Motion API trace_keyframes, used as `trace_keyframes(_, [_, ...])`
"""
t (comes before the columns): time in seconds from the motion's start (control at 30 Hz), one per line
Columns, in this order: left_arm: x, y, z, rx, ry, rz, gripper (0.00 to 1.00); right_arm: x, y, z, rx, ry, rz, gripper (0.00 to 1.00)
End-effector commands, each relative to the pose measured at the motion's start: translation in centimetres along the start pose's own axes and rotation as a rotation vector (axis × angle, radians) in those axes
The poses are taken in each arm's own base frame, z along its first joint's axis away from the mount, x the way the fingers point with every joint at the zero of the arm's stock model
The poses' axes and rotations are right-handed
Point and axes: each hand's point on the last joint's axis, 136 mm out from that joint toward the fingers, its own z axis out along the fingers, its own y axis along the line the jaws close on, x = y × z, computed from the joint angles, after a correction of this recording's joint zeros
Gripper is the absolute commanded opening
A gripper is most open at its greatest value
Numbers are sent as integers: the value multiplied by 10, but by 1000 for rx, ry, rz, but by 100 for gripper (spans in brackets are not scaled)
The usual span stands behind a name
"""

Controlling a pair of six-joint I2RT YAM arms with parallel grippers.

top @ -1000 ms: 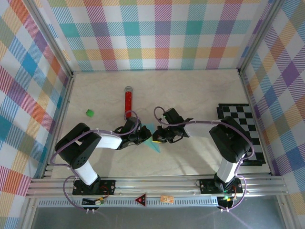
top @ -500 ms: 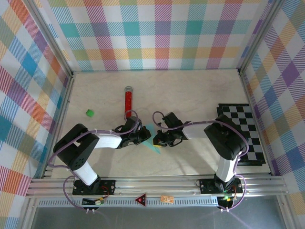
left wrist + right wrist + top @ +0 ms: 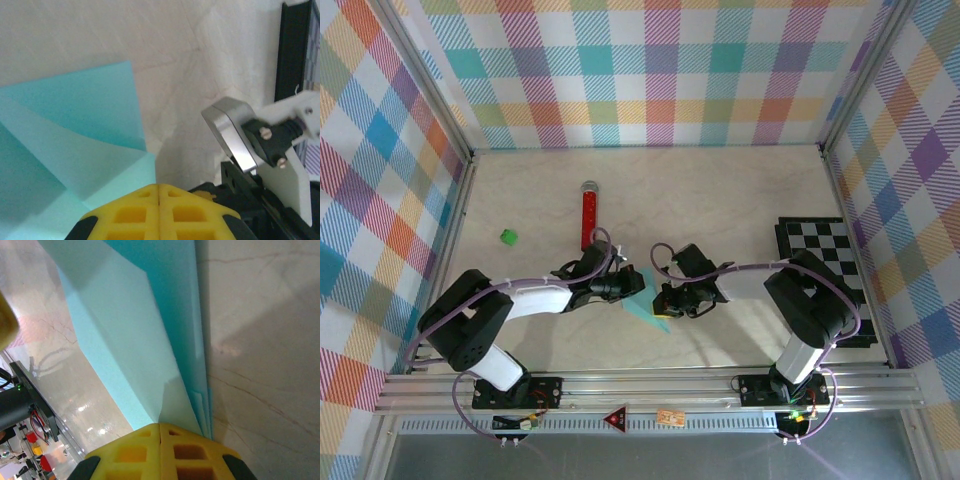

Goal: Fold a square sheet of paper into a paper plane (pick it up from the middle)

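Folds of the paper plane [image 3: 150, 340] sit pinched in the closed right hand [image 3: 160, 437].

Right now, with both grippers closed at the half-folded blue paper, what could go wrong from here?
Only the right gripper seems to pinch the paper, so pulling away might tear it. The folded layers at the right gripper look loosely stacked; they could slip and skew the crease. The red tube lies just beyond the left gripper, so a backward swing might knock it.
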Motion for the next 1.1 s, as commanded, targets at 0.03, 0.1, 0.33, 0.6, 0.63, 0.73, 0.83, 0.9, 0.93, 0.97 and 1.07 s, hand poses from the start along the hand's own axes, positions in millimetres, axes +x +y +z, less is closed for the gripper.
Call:
trace_keyframes(0.03, [16, 6, 14, -18, 68, 19, 6, 32, -46, 2, 148, 85, 96, 0])
trace_keyframes(0.1, [14, 19, 17, -74, 56, 16, 6, 34, -47, 2, 153, 91, 99, 0])
trace_keyframes(0.33, [-13, 59, 15, -146, -9, -48, 6, 43, -59, 1, 187, 101, 105, 0])
trace_keyframes(0.6, [-46, 84, 2, -204, -57, -66, 6, 46, -63, 2, 198, 111, 109, 0])
trace_keyframes(0.63, [-50, 88, 0, -212, -66, -75, 6, 45, -63, 2, 198, 109, 108, 0])
trace_keyframes(0.73, [-61, 90, -6, -214, -92, -85, 6, 47, -63, 2, 197, 113, 108, 0])
trace_keyframes(0.83, [-70, 84, -10, -215, -100, -77, 6, 47, -63, 2, 196, 116, 106, 0])
trace_keyframes(0.9, [-73, 74, -13, -186, -104, -70, 5, 47, -63, 1, 199, 118, 103, 0])
trace_keyframes(0.93, [-74, 67, -15, -168, -105, -67, 5, 47, -63, 1, 201, 117, 101, 0])
trace_keyframes(0.97, [-75, 61, -18, -153, -110, -61, 5, 46, -62, 1, 202, 117, 100, 0])
trace_keyframes(1.07, [-77, 46, -32, -128, -142, -51, 7, 43, -61, 1, 200, 114, 96, 0])
